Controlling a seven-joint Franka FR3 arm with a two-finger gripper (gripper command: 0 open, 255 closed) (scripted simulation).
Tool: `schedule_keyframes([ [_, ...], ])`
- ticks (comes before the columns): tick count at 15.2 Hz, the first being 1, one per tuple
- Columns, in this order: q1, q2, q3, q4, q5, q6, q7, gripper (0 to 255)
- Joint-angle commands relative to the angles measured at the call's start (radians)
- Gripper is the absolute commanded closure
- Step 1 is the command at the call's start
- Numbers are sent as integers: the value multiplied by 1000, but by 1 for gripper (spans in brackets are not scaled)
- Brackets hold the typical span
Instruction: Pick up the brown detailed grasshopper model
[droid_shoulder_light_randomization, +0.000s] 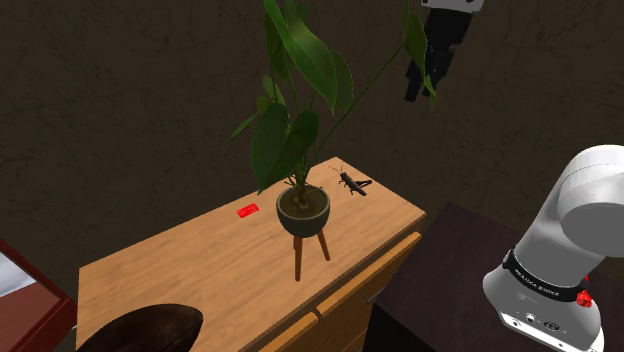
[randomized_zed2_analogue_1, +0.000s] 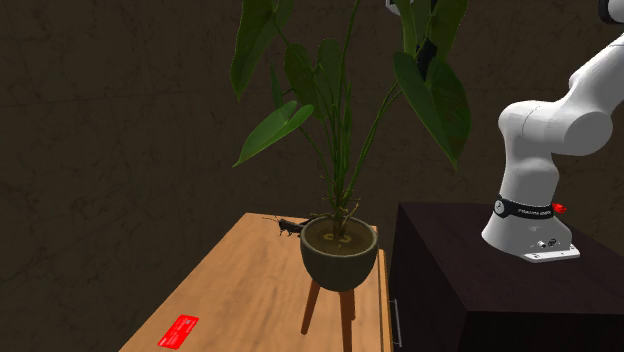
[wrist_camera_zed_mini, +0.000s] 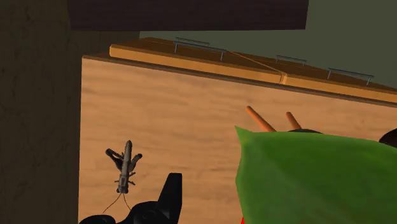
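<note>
Grasshopper (wrist_camera_zed_mini: 125, 167): not gripped. My gripper (droid_shoulder_light_randomization: 424, 88) hangs high above it, jaws released and empty, with one finger (wrist_camera_zed_mini: 172, 194) in sight and a green leaf (wrist_camera_zed_mini: 312, 178) covering the other. Below, the grasshopper lies flat near a corner of the wooden table (droid_shoulder_light_randomization: 180, 270), just beside the potted plant (droid_shoulder_light_randomization: 303, 208). A red card (droid_shoulder_light_randomization: 248, 211) lies beyond the potted plant on the same table, well apart from the grasshopper.

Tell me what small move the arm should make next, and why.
Probably lower the gripper toward the grasshopper model, keeping clear of the plant's leaves. It hangs high above the wooden cabinet, and the model lies untouched beside the pot.
</note>
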Motion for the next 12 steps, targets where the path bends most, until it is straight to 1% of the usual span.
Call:
schedule_keyframes([
  [1,0,0,0,0,0,0,0,0],
  [7,-15,149,-32,-51,-16,186,-43,0],
  [12,-24,304,-61,-57,-19,336,-81,0],
])
